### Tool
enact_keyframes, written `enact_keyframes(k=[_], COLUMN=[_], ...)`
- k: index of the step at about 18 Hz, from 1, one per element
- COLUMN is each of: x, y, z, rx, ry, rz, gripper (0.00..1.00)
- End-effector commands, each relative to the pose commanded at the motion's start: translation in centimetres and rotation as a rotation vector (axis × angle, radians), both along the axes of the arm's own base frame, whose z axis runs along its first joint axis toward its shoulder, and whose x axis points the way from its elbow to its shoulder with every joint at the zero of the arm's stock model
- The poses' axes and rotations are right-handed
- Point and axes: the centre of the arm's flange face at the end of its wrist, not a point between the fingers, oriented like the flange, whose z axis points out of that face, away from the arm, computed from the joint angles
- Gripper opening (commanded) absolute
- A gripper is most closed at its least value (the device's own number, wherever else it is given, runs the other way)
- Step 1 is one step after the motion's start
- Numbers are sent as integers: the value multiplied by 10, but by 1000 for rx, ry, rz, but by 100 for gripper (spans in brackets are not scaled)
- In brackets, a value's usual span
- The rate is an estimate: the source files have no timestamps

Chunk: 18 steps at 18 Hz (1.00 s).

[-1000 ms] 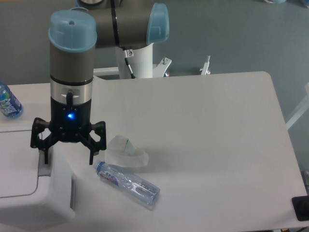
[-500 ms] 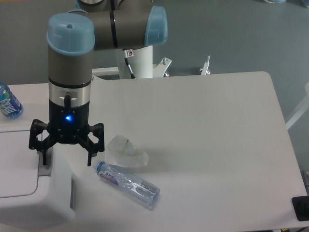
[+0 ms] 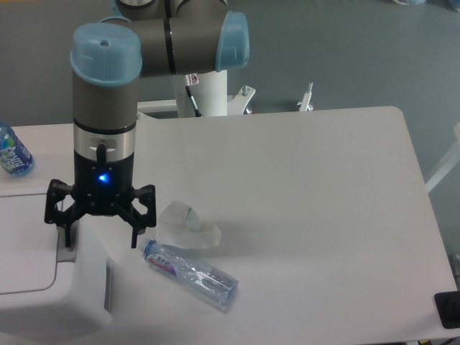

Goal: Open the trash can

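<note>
I see the gripper pointing down at a slant, its two black fingers spread wide apart and grasping nothing. It hangs over the right edge of the trash can, a big, smooth, white plastic box with rounded corners in the lower left corner. One fingertip sits at the bin's grey bar; I cannot tell if it touches. On the matte white table, just right of the bin, lie a crumpled whitish tissue or plastic bag and a clear bottle with a blue label. A blue bottle sits at the far left edge.
</note>
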Motion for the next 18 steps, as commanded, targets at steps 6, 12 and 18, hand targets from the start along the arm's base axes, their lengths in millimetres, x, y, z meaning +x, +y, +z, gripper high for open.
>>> enact_keyframes(k=[6, 12, 18], x=[0, -2, -40], y=[0, 2, -9], z=[-2, 5, 59], rx=[-3, 10, 93], ry=[-2, 8, 244], rz=[0, -1, 76], gripper=[100, 100, 100])
